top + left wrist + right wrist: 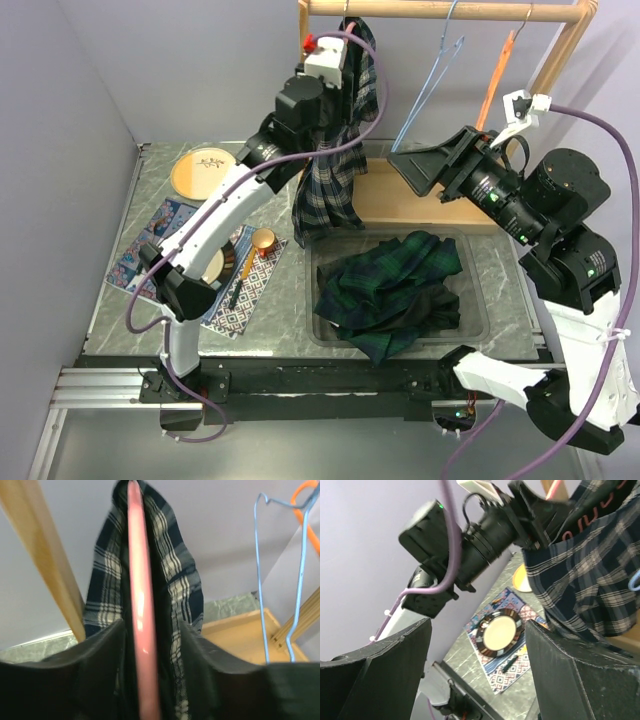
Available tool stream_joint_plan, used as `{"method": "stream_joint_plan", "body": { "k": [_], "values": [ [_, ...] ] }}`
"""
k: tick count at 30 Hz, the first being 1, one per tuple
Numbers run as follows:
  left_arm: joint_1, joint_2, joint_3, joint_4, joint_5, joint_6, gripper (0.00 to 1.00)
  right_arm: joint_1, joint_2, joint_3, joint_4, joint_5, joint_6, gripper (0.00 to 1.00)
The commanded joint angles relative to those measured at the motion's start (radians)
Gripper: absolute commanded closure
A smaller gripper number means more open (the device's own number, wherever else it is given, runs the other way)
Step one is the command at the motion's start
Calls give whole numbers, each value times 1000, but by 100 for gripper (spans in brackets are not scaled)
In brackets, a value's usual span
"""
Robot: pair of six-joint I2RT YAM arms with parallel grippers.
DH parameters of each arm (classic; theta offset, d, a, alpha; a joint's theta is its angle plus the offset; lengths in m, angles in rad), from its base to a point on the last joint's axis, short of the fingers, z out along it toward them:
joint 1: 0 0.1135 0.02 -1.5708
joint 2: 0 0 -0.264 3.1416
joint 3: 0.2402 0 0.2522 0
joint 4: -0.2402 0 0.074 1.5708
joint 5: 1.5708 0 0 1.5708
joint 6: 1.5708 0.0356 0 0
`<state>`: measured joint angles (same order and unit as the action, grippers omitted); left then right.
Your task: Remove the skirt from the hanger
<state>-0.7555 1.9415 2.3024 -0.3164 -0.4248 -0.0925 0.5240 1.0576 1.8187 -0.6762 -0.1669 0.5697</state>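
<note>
The plaid skirt [330, 190] hangs on the pink hanger [140, 605] at the rail [440, 10], the left claw [150, 627] straddling both (whether it pinches I cannot tell), the right claw [479, 625] wide open and empty, so a tug could drag hanger and skirt off together.

Even, soft light is cast throughout. Glare is seen along the hanger [140, 610]. The fingers [65, 680] nearest the left wrist camera are blurred.

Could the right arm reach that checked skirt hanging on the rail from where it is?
Probably yes: the right gripper faces the skirt with its jaws open, though the blue hanger hangs between them.
</note>
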Motion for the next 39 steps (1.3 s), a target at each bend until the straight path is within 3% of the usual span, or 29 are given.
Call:
{"method": "stream_joint_plan", "body": {
  "k": [1, 5, 7, 9, 11, 29, 39],
  "values": [
    [-1, -18, -18, 69, 17, 23, 54, 7, 12, 22, -2, 67, -48, 18],
    [1, -38, -12, 95, 92, 20, 72, 7, -13, -16, 47, 110, -85, 18],
    [-1, -49, -11, 121, 135, 22, 74, 8, -8, -3, 44, 133, -102, 18],
    [-1, -53, -6, 131, 149, 16, 83, 7, -16, -2, 52, 133, -100, 17],
    [-1, -52, 0, 151, 161, 16, 99, 7, -28, -44, 88, 126, -84, 18],
    [-1, -39, 71, 345, 195, 19, 99, 8, -18, -30, 93, 151, -111, 18],
    [-1, -85, 66, 339, 184, 11, 99, 7, -16, -7, 75, 147, -110, 17]
  ]
}}
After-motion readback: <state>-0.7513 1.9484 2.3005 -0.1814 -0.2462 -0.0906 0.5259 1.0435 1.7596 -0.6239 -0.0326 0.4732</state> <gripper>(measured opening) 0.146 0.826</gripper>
